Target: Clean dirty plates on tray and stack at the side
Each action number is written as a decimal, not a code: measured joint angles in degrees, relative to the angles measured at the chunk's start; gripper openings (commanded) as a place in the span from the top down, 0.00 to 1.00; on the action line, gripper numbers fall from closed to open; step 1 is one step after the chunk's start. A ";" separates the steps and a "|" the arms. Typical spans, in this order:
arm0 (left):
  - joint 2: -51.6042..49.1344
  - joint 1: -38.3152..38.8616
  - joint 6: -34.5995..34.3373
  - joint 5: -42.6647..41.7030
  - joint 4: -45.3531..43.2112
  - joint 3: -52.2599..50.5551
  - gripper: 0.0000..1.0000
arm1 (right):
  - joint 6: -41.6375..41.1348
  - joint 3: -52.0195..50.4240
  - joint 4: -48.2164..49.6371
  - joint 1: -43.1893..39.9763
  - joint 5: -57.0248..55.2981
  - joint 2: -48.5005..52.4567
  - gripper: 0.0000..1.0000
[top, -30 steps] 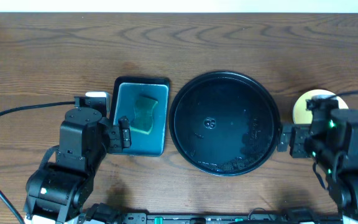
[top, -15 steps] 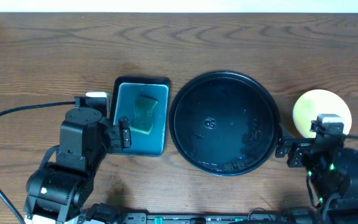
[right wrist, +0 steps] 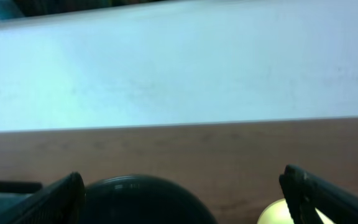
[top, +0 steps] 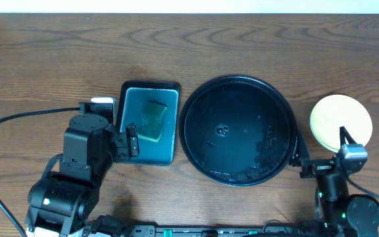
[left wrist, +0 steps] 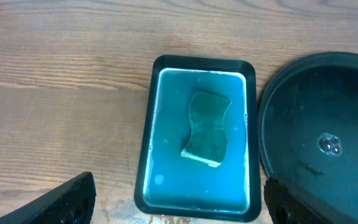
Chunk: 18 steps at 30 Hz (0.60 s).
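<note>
The black tray point(top: 196, 141) lies in the middle of the table with no plate on it, only wet streaks. It also shows in the left wrist view point(left wrist: 328, 106) and the right wrist view point(right wrist: 142, 199). One pale yellow plate point(top: 341, 118) lies on the table right of the tray, and its edge shows in the right wrist view point(right wrist: 273, 215). No mint-blue plates are in view. My right gripper point(top: 322, 161) point(right wrist: 182, 193) is open and empty, near the front edge below the plate. My left gripper point(top: 130, 140) point(left wrist: 179, 202) is open and empty over the near end of the teal tray.
A rectangular teal tray point(top: 131, 115) point(left wrist: 160, 124) holding a green sponge point(top: 153, 120) point(left wrist: 207, 127) sits left of the black tray. A black cable point(top: 25, 117) runs across the left side of the table. A white wall point(right wrist: 179, 68) stands behind the table.
My right arm has pulled back toward the front edge, uncovering the pale yellow plate. The left arm, both trays and the sponge have not moved.
</note>
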State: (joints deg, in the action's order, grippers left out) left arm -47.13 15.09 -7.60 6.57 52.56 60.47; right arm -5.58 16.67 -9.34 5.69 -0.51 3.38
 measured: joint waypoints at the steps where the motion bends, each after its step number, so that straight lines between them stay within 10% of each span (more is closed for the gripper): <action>1: -0.02 0.00 -0.02 0.00 0.00 0.00 0.12 | 0.00 -1.14 1.95 0.00 -0.02 -0.98 0.01; 11: -0.02 0.00 -0.02 0.00 0.00 -0.02 0.12 | 0.00 -14.40 26.01 0.02 -0.02 -2.78 0.01; 18: -0.02 0.00 -0.02 0.00 0.02 -0.02 0.12 | 0.02 -16.28 24.30 0.02 -0.37 -2.78 0.01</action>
State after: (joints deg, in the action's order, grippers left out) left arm -47.16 15.09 -7.62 6.57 52.58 60.45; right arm -5.56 0.38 14.96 5.72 -0.89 0.60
